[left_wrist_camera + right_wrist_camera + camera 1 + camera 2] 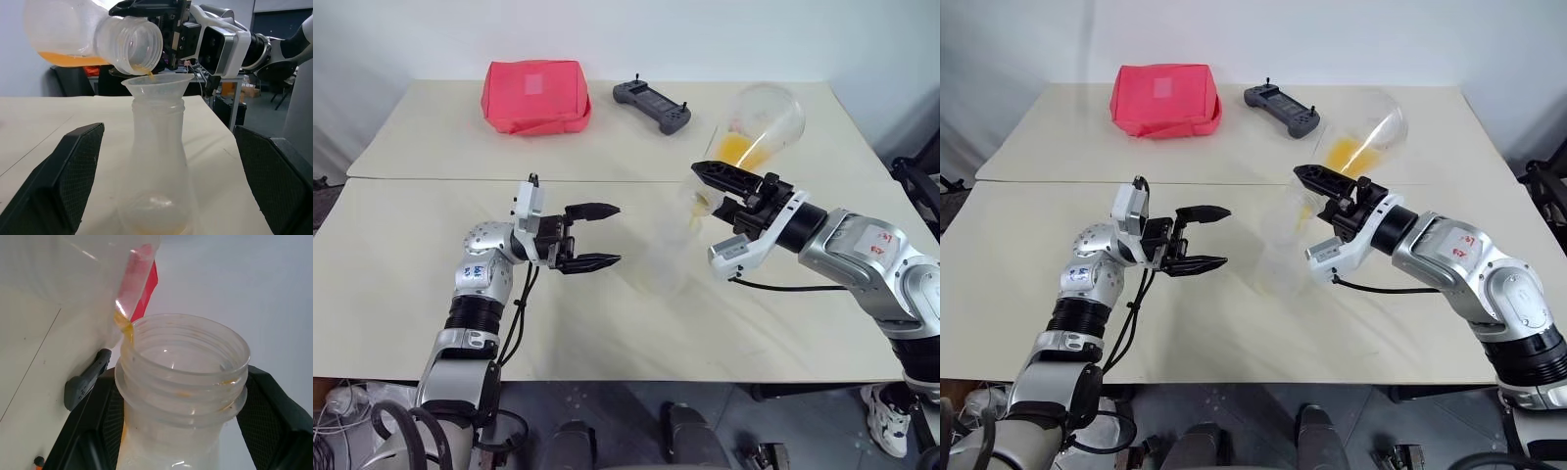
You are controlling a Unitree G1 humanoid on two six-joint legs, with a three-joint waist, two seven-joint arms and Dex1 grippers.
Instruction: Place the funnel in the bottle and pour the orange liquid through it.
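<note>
The bottle [159,171] stands upright on the table with the funnel [156,85] seated in its neck. My right gripper [710,186] is shut on the threaded neck of a wide clear container [766,119], tilted with its mouth over the funnel's rim. The orange liquid [739,149] lies along the container's lower side, and a thin trickle drips from the mouth into the funnel. A faint orange trace shows at the bottle's bottom. My left gripper [617,234] is open beside the bottle, its fingers [63,181] apart from it on either side.
A red pouch [536,95] and a black controller [652,105] lie at the back of the table [431,284]. A seam crosses the tabletop behind the grippers. The front edge runs just below my arms.
</note>
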